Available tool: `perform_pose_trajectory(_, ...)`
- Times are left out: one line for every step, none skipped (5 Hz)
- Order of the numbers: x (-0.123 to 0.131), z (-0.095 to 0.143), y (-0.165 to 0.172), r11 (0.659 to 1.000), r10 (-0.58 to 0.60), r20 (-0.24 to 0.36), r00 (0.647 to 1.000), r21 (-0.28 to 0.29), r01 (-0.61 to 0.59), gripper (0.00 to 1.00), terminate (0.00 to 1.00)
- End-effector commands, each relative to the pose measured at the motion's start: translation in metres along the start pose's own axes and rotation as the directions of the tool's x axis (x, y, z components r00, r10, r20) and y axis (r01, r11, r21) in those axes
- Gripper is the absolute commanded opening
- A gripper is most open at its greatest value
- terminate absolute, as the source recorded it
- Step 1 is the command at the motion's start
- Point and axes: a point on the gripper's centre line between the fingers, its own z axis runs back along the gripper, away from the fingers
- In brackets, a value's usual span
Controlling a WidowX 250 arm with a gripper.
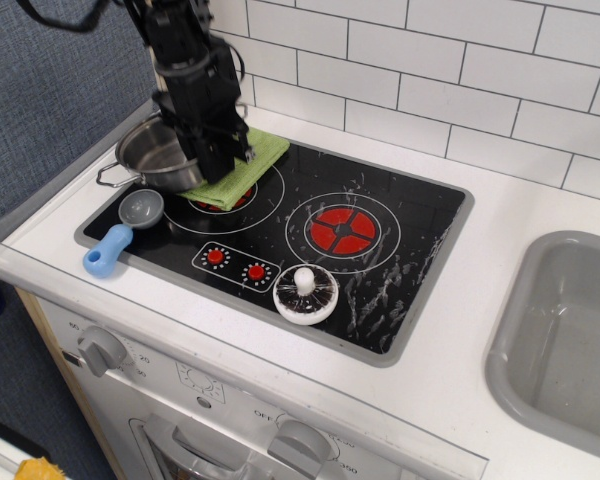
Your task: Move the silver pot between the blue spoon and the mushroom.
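Note:
The silver pot [150, 153] sits at the back left corner of the black hob, its left wire handle sticking out toward the front left. My gripper [209, 160] comes down from above at the pot's right rim, and its jaws are closed on that rim. The pot looks slightly raised and tilted. The blue spoon [119, 234] lies on the hob's front left, grey bowl toward the pot. The mushroom [306, 293] lies cap down at the hob's front edge, to the right of the two small red dials.
A green cloth [248, 166] lies on the left burner, right next to the pot and partly under my gripper. The red right burner [342, 230] is bare. A grey sink basin [570, 330] is at the far right. A white tiled wall stands behind.

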Motion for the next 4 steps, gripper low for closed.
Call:
perform_pose_trajectory(0.014, 0.092, -0.043, 0.968, -0.227, 0.138, 0.964, 0.144, 0.208, 0.00, 0.00)
perform_pose_trajectory(0.003, 0.078, -0.084, 0.959, -0.264, 0.101, 0.959, 0.139, 0.249, 0.00, 0.00)
perform_pose_trajectory(-0.029, 0.052, -0.112, 0.974, -0.207, 0.058, 0.977, 0.106, 0.200, 0.00, 0.00)
perform_pose_trajectory(-0.058, 0.029, -0.114, 0.983, -0.155, -0.014, 0.988, 0.102, 0.156, 0.00, 0.00)
